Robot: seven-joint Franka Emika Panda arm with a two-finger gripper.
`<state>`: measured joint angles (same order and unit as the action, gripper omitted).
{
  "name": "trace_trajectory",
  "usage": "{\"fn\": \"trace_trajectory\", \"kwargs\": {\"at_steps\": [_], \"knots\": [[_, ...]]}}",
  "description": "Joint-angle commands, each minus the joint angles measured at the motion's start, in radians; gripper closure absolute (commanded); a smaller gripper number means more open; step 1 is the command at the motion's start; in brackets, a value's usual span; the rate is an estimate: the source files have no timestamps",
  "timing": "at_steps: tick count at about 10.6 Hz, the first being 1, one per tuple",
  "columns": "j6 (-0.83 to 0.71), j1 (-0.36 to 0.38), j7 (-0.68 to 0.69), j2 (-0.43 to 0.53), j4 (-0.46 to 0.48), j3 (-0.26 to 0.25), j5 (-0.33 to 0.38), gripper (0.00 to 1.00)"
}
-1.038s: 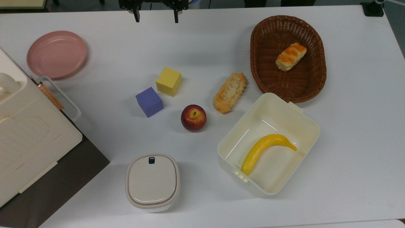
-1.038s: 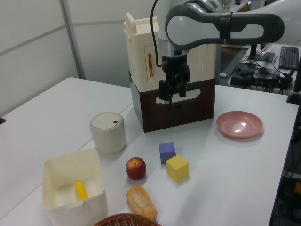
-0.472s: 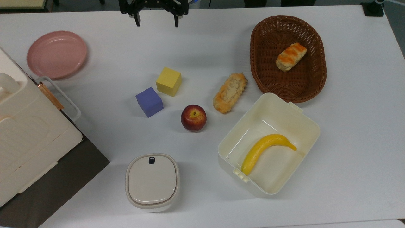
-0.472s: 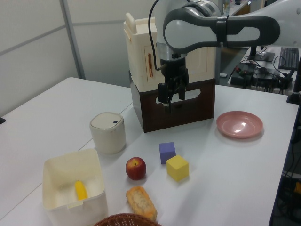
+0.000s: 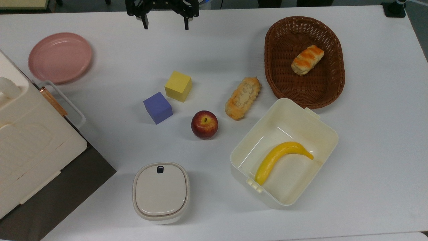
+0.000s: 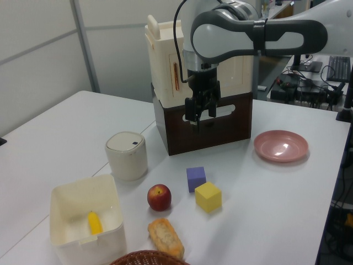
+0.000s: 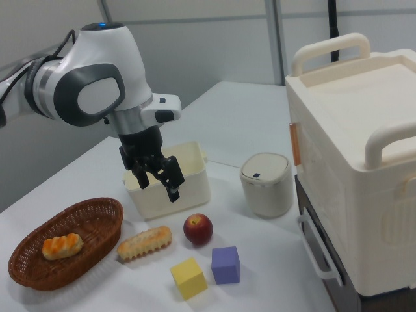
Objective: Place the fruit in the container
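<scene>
White tabletop (image 5: 367,134), matte and evenly lit, carrying all the props, with pale partition walls behind in the left view and a desk with cables and a keyboard off beyond the table.

Nearest the top view's bottom edge: a rounded-square lidded box (image 5: 161,191) with a dark button. Just past it, toward the top view's right, the container (image 5: 321,129), cream-white, rectangular, rounded corners, latch tabs on the rim, open, with 1 banana (image 5: 281,159) lying inside.

Next, the fruit (image 5: 204,124): round, deep red, yellowish around the stem dimple, stem up, sitting on the table outside the container and near its corner. Beside it a bread roll (image 5: 242,98), a purple cube (image 5: 157,107) and a yellow cube (image 5: 178,86). Farther on, a wicker basket (image 5: 287,33) holding 1 pastry (image 5: 307,59), and a pink plate (image 5: 60,57).

Farthest, at the top view's upper edge, the gripper (image 5: 165,23), 2 fingers spread wide, empty, high above the table. Shifted slightly since 1 second ago, a touch lower in the top view; fruit and other props unmoved.

Large cream case (image 5: 30,134) on a dark base at the top view's left.
</scene>
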<state>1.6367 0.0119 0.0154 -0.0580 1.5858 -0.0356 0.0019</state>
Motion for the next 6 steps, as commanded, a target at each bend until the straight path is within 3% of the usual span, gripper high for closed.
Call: {"fn": "trace_trajectory", "kwargs": {"at_steps": [1, 6], "knots": [[0.038, 0.010, 0.005, -0.008, 0.017, -0.003, 0.009, 0.00], [0.086, 0.022, 0.000, -0.043, 0.019, 0.008, 0.009, 0.00]]}}
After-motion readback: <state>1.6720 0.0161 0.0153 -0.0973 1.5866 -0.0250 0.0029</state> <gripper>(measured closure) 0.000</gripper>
